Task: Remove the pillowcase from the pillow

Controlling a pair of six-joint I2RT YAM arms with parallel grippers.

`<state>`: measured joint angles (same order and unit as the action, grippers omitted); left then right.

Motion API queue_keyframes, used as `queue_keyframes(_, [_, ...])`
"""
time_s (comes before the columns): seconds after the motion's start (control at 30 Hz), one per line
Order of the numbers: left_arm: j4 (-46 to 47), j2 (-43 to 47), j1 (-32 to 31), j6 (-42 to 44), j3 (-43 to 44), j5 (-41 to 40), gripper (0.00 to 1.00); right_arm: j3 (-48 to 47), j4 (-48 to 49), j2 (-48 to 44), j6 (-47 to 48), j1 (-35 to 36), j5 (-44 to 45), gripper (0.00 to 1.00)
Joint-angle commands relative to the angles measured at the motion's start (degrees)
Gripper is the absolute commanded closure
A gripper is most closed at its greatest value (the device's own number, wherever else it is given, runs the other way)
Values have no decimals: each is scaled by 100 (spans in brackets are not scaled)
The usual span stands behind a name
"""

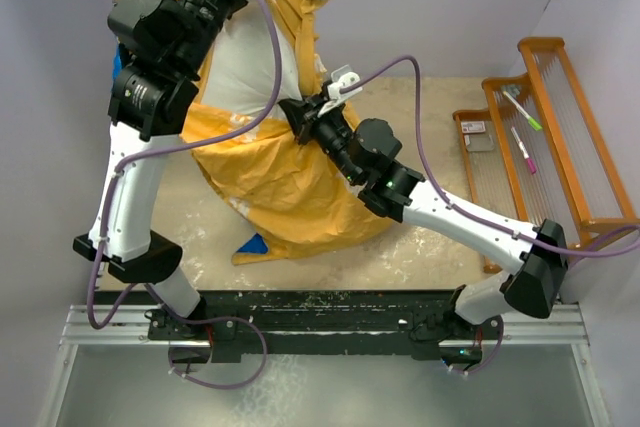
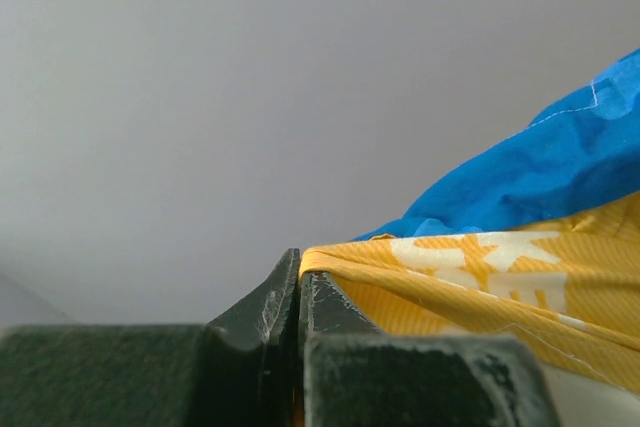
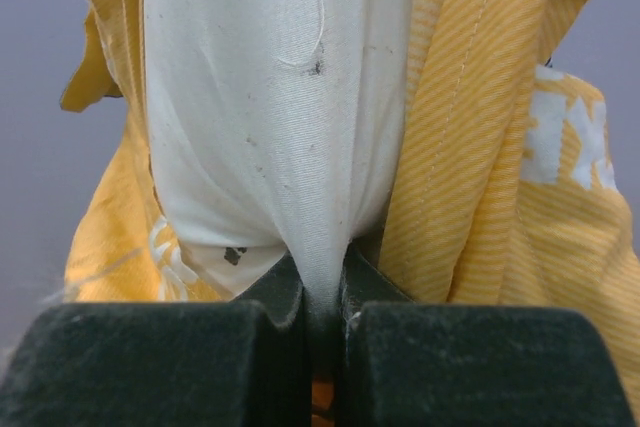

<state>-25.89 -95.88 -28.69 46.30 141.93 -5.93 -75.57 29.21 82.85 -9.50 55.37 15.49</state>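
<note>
The pillowcase (image 1: 290,192) is thin, crumpled cloth turned mostly inside out: striped yellow-orange with pale patches and a bright blue fold at the far edge. It spills from the middle of the worktop (image 1: 440,237) toward the far-left corner. The pillow (image 1: 250,67), plump smooth white cotton with tiny dark specks, rises from its mouth. Its lower part is hidden by the sack and the left arm (image 1: 150,97). The left gripper (image 2: 300,282) has its jaws closed on the case's yellow hem. The right gripper (image 3: 322,292) pinches a gathered tuck of pillow fabric. A slatted wooden rack (image 1: 560,127) lines the right edge, and the pens (image 1: 522,107) on it are easy to make out.
</note>
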Motion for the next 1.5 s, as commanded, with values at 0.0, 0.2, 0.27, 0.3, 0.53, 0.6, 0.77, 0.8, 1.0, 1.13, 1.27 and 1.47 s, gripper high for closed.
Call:
queue_keyframes(0.0, [1847, 330, 109, 116, 360, -325, 100, 91, 590, 146, 663, -9, -201, 100])
queue_keyframes(0.2, [1123, 592, 90, -506, -97, -57, 100, 288, 315, 18, 773, -9, -533, 69])
queue_keyframes(0.27, [941, 660, 1, -636, -215, 35, 100, 303, 400, -118, 762, -9, -673, 48])
queue_keyframes(0.3, [884, 688, -56, -648, -269, 33, 100, 256, 404, -177, 739, -9, -783, 42])
queue_keyframes(0.53, [743, 713, -291, -600, -435, -17, 100, -542, -278, -403, 389, -9, -1468, 18])
queue_keyframes(0.6, [744, 719, -331, -592, -456, -21, 100, -930, -636, -273, 378, -9, -1395, 18])
queue_keyframes(0.77, [773, 720, -477, -465, -447, -106, 100, -1633, -1043, 66, 401, -9, -1149, 18])
queue_keyframes(0.8, [768, 727, -507, -442, -447, -125, 100, -1733, -1074, 122, 423, -9, -1100, 18])
queue_keyframes(1.0, [728, 741, -629, -386, -436, -179, 100, -2522, -1280, 600, 662, -51, -1006, 15])
queue_keyframes(1.13, [705, 781, -706, -346, -425, -223, 100, -3235, -1786, 1035, 923, -88, -595, 12])
queue_keyframes(1.27, [675, 829, -743, -326, -433, -235, 100, -3434, -1943, 1223, 1262, -106, 182, 5])
queue_keyframes(1.47, [653, 889, -769, -340, -518, -225, 100, -3364, -1797, 1286, 1832, -114, 1362, 0])
